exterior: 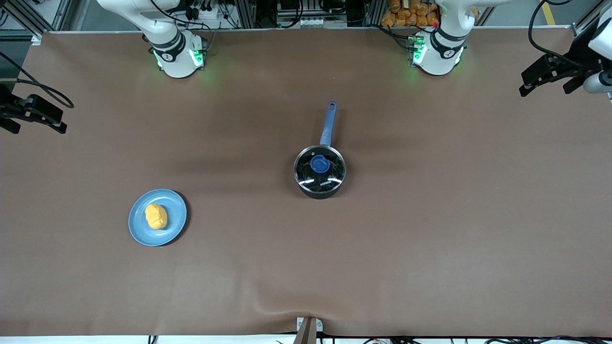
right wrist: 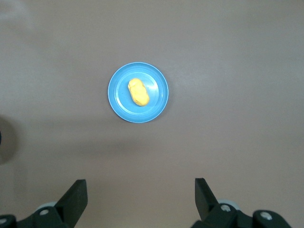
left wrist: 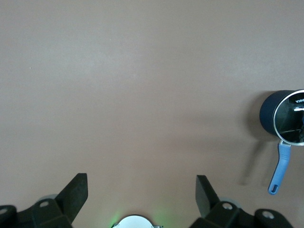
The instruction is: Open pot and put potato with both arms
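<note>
Pot [exterior: 319, 172] lidded, mid-table; potato [exterior: 156, 216] on plate [exterior: 179, 215] toward your right arm's end; left gripper [left wrist: 141, 192] and right gripper [right wrist: 140, 194] high over the table, spread wide, empty, so nothing is begun.

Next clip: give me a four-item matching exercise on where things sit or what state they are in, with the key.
Things:
1. small lumpy yellow-orange potato
2. clear glass lid with a blue knob
3. left pincer
4. flat light-blue plate

Descriptions:
A. closed over the round black saucepan
B. open, up over bare brown table
C. lying on a dish
D. on the table toward the right arm's end, nearer the front camera than the saucepan

Pairs: 1-C, 2-A, 3-B, 4-D
</note>
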Controlling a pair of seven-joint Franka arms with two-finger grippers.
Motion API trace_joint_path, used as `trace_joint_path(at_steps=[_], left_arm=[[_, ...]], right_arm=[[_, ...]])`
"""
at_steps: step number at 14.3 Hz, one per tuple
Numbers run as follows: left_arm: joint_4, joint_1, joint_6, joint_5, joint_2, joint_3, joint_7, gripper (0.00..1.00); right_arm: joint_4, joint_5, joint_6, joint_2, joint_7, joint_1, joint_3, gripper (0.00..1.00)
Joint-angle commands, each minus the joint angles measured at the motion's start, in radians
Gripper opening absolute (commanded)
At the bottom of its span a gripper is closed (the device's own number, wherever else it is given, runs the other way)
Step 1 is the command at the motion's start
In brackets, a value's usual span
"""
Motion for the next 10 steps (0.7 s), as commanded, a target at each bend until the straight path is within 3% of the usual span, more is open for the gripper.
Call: trace_joint_path(at_steps=[1,10], left_arm=[[0.066,0.005,-0.051,0.019,0.044,0.001,0.023,1.0],[0.117,-0.015,-0.057,0.017,0.133,-0.01,0.026,1.0]], right_arm=[[0.015,0.016,-0.009,0.004,0.011,-0.005,-0.002,1.0],[0.015,0.017,-0.003,0.004,0.011,-0.01,-0.002,1.0]])
